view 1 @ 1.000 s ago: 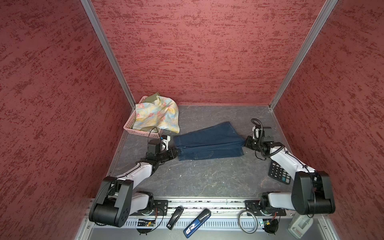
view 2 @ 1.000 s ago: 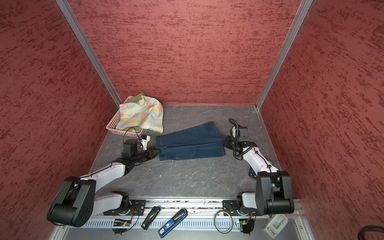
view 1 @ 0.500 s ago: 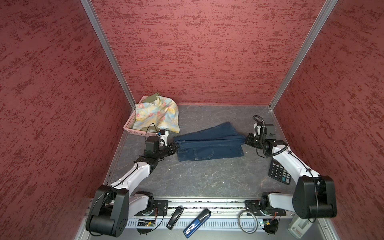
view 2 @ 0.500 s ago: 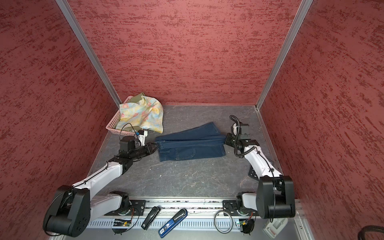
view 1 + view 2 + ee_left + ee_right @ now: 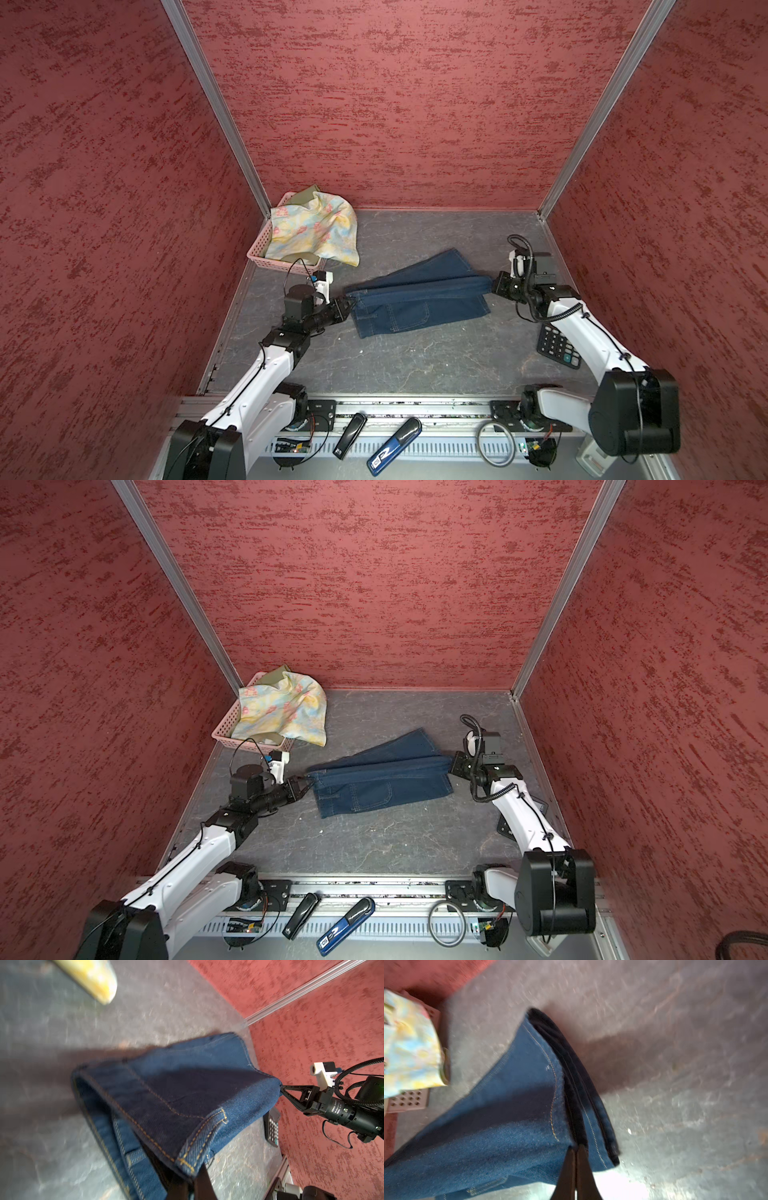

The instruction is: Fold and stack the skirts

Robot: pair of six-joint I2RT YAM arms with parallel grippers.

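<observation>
Red rough-plastered walls (image 5: 374,104) on three sides, grey mottled floor (image 5: 415,365) underneath. Tucked into the back corner on the left arm's side: a pink basket (image 5: 258,257) (image 5: 224,730) with holes in its walls.

Draped over the basket and spilling past its rim onto the floor: the flowered skirt (image 5: 316,232) (image 5: 282,710), pale yellow and blue with pink blooms. Under it, inside the basket, the olive skirt (image 5: 305,194) (image 5: 276,674), with only parts showing at the basket's far and near ends.

Near the basket but clear of it, out toward the middle of the floor: the denim skirt (image 5: 419,299) (image 5: 382,779) (image 5: 176,1088) (image 5: 508,1115), doubled over lengthwise. Fold line drawn taut between the two arms, pocket side visible from above, flared hem at the end away from the basket.

At the waistband end, nearest the basket: left gripper (image 5: 349,305) (image 5: 306,785), clamped tight on the waistband corner beside a belt loop.

At the hem end, farthest from the basket: right gripper (image 5: 492,286) (image 5: 452,766) (image 5: 576,1151) (image 5: 281,1087), pinched together on the folded hem edge, no gap between the fingers in the wrist view.

Beyond the denim skirt from the basket, partly under the right arm: a black calculator (image 5: 557,347) (image 5: 272,1126).

Both wrist views blurred toward their edges.
</observation>
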